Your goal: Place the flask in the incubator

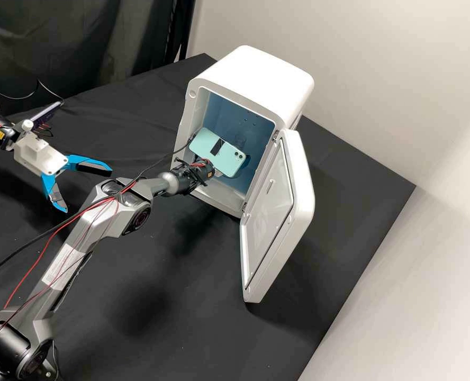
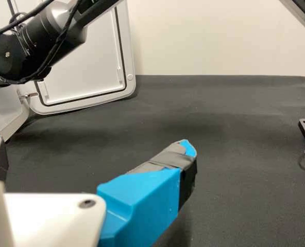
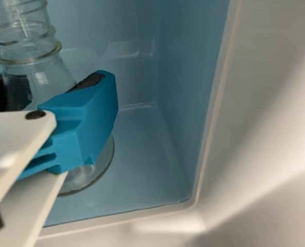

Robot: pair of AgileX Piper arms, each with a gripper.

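Reaching through the open door (image 1: 277, 211), the right arm (image 1: 134, 198) has its wrist inside the incubator (image 1: 256, 79), which stands toward the far side of the table (image 1: 155, 307). Right gripper (image 3: 44, 90) is closed about the flask (image 3: 31, 72). One blue finger (image 3: 85, 118) presses on the cone of the glass, high on the body, with the neck pointing up. A hold there probably serves to carry the flask upright and leave the neck free of the fingers. The flask sits inside the blue chamber, well past the sill, so I judge the placing nearly done and the release not yet made. The door is swung wide, which gives the arm a straight way in. Left gripper (image 1: 84, 188) hangs over the table well apart from the incubator, fingers spread wide with nothing between them. It is likely parked there to stay out of the other arm's line. Hard to make out:
- The second finger on the flask is mostly cut off at the wrist view's edge, so I infer the squeeze from the one finger seen.
- The flask's base lies close over the chamber floor, but I cannot tell whether it touches.
- The mouth of the flask is cut off.
- I cannot tell if anything is in the flask.
- From the high camera, a mint phone (image 1: 219, 151) on the wrist stands in front of the grasp.
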